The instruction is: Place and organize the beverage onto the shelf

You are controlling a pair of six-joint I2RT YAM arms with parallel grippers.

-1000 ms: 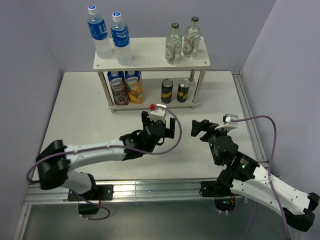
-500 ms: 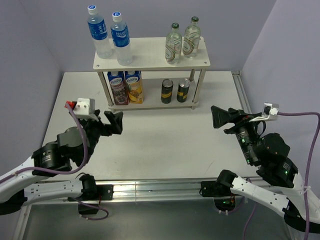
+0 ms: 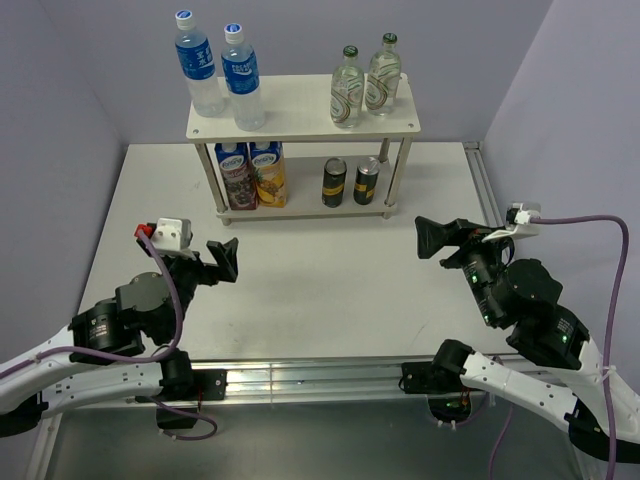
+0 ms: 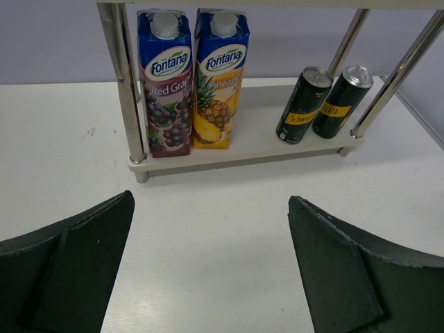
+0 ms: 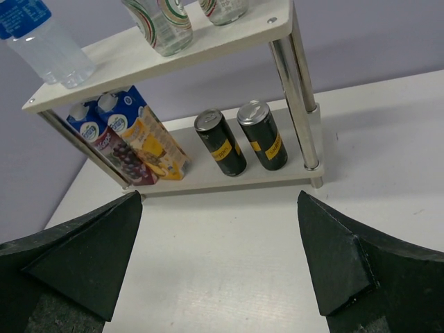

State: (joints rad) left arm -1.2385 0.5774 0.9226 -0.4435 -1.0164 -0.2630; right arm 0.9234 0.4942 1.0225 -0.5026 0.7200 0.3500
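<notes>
- One shelf [image 3: 300, 120]: a two-tier rack of pale boards on metal legs, standing at the far side of the white table [image 3: 330, 290].
- Two water bottles with blue caps and blue labels, one [image 3: 200, 65] just beside the other [image 3: 243, 85], upright on the left end of the top tier.
- Two glass bottles with green caps, one [image 3: 347, 92] just beside the other [image 3: 384, 78], upright on the right end of the top tier.
- Two dark cans [image 3: 333, 182] [image 3: 366, 182], side by side on the right half of the lower tier.
- Two juice cartons [image 3: 237, 175] [image 3: 268, 172], side by side on the left half of the lower tier.
- One left gripper [image 3: 222, 260], above the near left of the table, well apart from the shelf, jaws spread wide and holding nothing.
- One right gripper [image 3: 432, 238], above the near right of the table, also spread wide and empty.
- Hard to see: the left wrist view cuts off the top tier and everything on it.
- The right wrist view cuts off the upper parts of all four bottles.
- From above, a shelf leg stands just to the right of the right-hand can.
- The yellow labels on the cans are too small to read from above.
</notes>
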